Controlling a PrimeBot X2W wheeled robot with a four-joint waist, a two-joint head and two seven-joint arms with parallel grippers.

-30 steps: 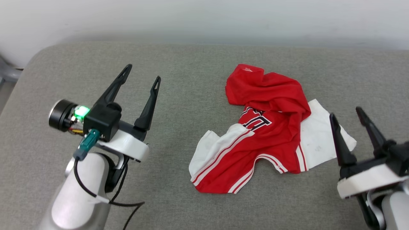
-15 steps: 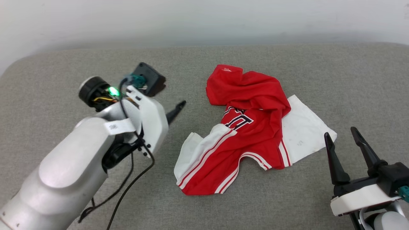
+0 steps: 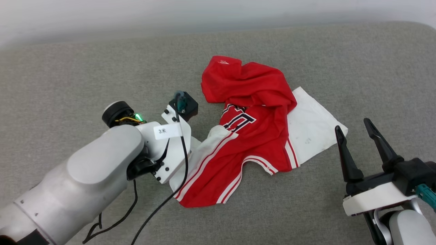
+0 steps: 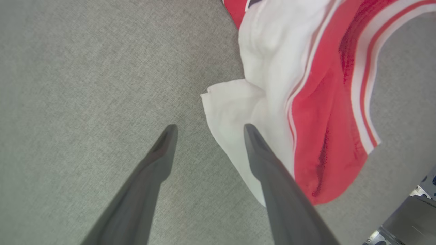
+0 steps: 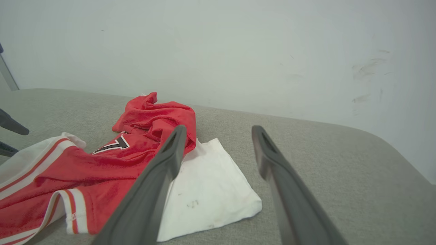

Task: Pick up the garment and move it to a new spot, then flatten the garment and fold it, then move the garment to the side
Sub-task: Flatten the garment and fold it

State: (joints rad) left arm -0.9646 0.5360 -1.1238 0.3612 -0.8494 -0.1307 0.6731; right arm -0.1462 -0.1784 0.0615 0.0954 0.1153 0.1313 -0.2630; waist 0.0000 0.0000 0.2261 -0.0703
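Note:
The garment [image 3: 253, 136], a red jersey with white sleeves and striped trim, lies crumpled on the grey cushion. My left forearm [image 3: 102, 170] reaches in from the lower left and its wrist hangs over the garment's left white sleeve. Seen from the left wrist, the left gripper [image 4: 207, 127] is open and points down. One finger stands over the sleeve's edge [image 4: 235, 109] and the other over bare cushion. My right gripper [image 3: 352, 124] is open and empty, just right of the other white sleeve [image 3: 310, 129]. In the right wrist view the right gripper [image 5: 218, 128] aims past the garment [image 5: 146, 149].
The grey fabric cushion [image 3: 68, 78] spreads wide around the garment and ends at a pale wall [image 3: 204, 13] behind. A black cable [image 3: 160, 207] hangs from my left arm onto the cushion. Two dark fingers of my left gripper [image 5: 12, 127] show at the right wrist view's left edge.
The head camera has shifted. My left arm has swung from fingers-up at the left over to the garment's left sleeve, fingers now pointing down. The right gripper stays open beside the right sleeve.

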